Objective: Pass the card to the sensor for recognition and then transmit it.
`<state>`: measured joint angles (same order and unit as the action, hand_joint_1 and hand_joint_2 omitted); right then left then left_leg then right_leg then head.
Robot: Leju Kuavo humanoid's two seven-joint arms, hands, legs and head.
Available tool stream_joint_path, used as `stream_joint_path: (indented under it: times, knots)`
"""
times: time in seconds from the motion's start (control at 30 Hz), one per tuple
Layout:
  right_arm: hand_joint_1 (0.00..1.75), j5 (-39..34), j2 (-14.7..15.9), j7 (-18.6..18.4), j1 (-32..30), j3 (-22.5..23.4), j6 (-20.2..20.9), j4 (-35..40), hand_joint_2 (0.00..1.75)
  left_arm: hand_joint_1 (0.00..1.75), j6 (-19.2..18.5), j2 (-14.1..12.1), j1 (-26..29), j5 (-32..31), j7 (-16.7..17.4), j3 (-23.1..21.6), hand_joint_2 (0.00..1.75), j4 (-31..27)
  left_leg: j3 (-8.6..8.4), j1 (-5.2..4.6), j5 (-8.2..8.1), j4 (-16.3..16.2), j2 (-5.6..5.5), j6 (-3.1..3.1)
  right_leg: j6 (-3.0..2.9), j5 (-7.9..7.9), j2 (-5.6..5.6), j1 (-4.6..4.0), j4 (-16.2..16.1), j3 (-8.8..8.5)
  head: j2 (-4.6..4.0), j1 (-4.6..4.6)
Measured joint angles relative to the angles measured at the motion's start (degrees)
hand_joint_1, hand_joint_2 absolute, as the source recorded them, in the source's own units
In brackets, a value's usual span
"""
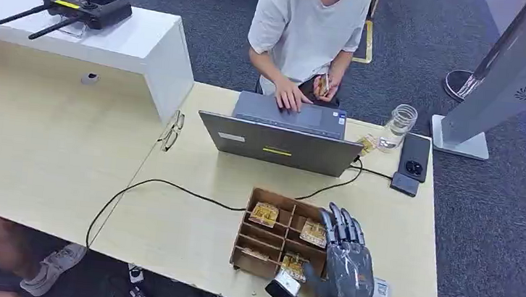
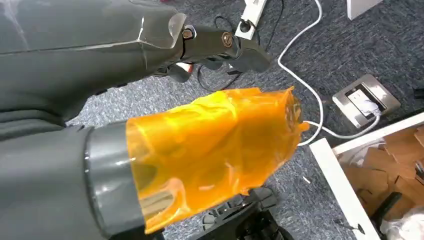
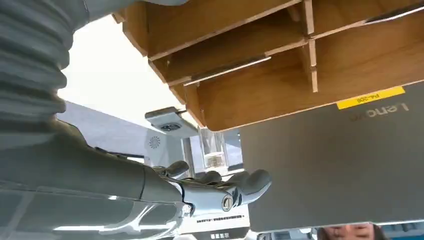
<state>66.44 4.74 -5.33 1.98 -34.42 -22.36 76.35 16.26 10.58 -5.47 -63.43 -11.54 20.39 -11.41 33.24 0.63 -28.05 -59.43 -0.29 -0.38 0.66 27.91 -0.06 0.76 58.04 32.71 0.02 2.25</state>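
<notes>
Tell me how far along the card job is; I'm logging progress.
Partway. Some cards look handed over already. The right hand hovers open over the wooden compartment box, where cards lie in their slots. The left hand hangs by the floor. Left: pick a card, present it to the sensor, pass it to the person.

Head view high, looking down; right wrist close above wooden tray (image 3: 260,65).

open grey laptop (image 1: 279,143) on the pale wooden table (image 1: 179,228), a person (image 1: 308,29) in a white shirt typing behind it. glass jar (image 1: 399,124) and dark phone (image 1: 414,156) to its right; folded glasses (image 1: 171,131) to its left. black antennaed controller (image 1: 84,6) on the white counter (image 1: 132,41).
</notes>
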Motion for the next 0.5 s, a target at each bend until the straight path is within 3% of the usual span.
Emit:
stream_joint_path:
  times: [0.1, 0.17, 0.3, 0.33, 0.5]
  knots:
    - [0.02, 0.0, 0.0, 0.0, 0.2, 0.1, -0.1, -0.4, 1.75, 0.0, 0.0, 0.0, 0.0, 0.0, 0.0, -0.1, 0.0, 0.0, 0.0, 0.0, 0.0, 0.0, 0.0, 0.0, 0.0, 0.0, 0.0, 0.0, 0.0, 0.0, 0.0, 0.0]
    - [0.12, 0.1, 0.0, 0.0, 0.4, 0.2, -0.4, -0.5, 1.75, 0.0, 0.0, 0.0, 0.0, 0.0, 0.0, -0.1, 0.0, 0.0, 0.0, 0.0, 0.0, 0.0, 0.0, 0.0, 0.0, 0.0, 0.0, 0.0, 0.0, 0.0, 0.0, 0.0]
    - [0.89, 0.1, 0.0, 0.0, 0.6, 0.3, -0.5, -0.5, 1.75, 0.0, 0.0, 0.0, 0.0, 0.1, 0.0, -0.3, 0.0, 0.0, 0.0, 0.0, 0.0, 0.0, 0.0, 0.0, 0.0, 0.0, 0.0, 0.0, 0.0, 0.0, 0.0, 0.0]
    - [1.26, 0.1, 0.0, 0.0, 0.7, 0.3, -0.5, -0.5, 1.75, 0.0, 0.0, 0.0, 0.0, 0.1, 0.0, -0.3, 0.0, 0.0, 0.0, 0.0, 0.0, 0.0, 0.0, 0.0, 0.0, 0.0, 0.0, 0.0, 0.0, 0.0, 0.0, 0.0]
    - [1.43, 0.1, 0.0, 0.0, 0.8, 0.3, -0.5, -0.5, 1.75, 0.0, -0.1, 0.0, 0.0, 0.0, 0.0, -0.3, 0.0, 0.0, 0.0, 0.0, 0.0, 0.0, 0.0, 0.0, 0.0, 0.0, 0.0, 0.0, 0.0, 0.0, 0.0, 0.0]
